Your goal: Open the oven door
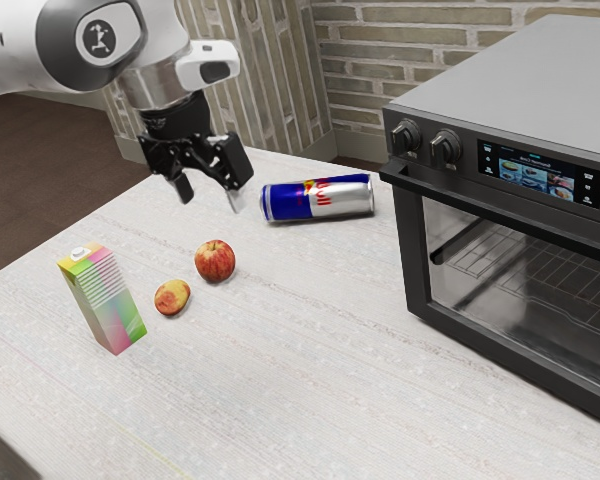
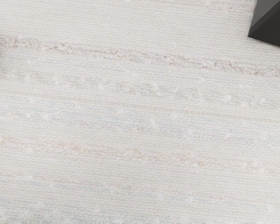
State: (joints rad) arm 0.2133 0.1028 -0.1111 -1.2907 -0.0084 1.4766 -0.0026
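One oven [image 1: 525, 95], two fruits [image 1: 215, 261]

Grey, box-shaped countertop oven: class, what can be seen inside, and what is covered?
Silvery wire racking shows through the clear window of the closed, dark-framed door. What lies behind the frame is covered and cannot be seen.

Exterior view slants down across the desk [image 1: 280, 390]; wrist view, closer, faces down from the hand [image 1: 211, 200]; both share desktop.
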